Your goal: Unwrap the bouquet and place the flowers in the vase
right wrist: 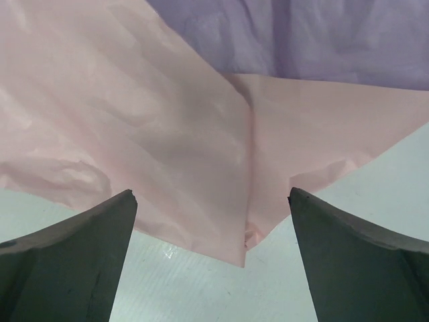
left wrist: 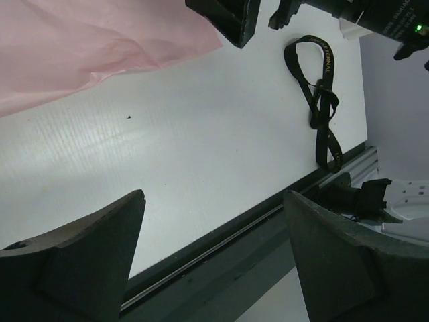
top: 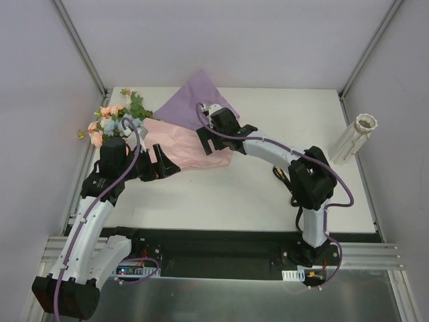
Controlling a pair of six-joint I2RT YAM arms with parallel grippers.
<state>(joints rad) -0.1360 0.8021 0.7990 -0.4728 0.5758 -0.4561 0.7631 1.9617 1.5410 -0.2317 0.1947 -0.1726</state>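
Open grippers by the paper, flowers far from the vase

The left gripper (left wrist: 213, 198) and the right gripper (right wrist: 211, 193) are held wide open, with nothing in them, close by the near edge of the pink paper sheet (top: 181, 137). The flowers (top: 114, 121) are laid at the far left corner of the table (top: 221, 194), some blooms past its left edge. The vase (top: 355, 137) is seen near the right edge, with bare table between. Gold letters are printed on the black ribbon (left wrist: 322, 100), too small to be read.
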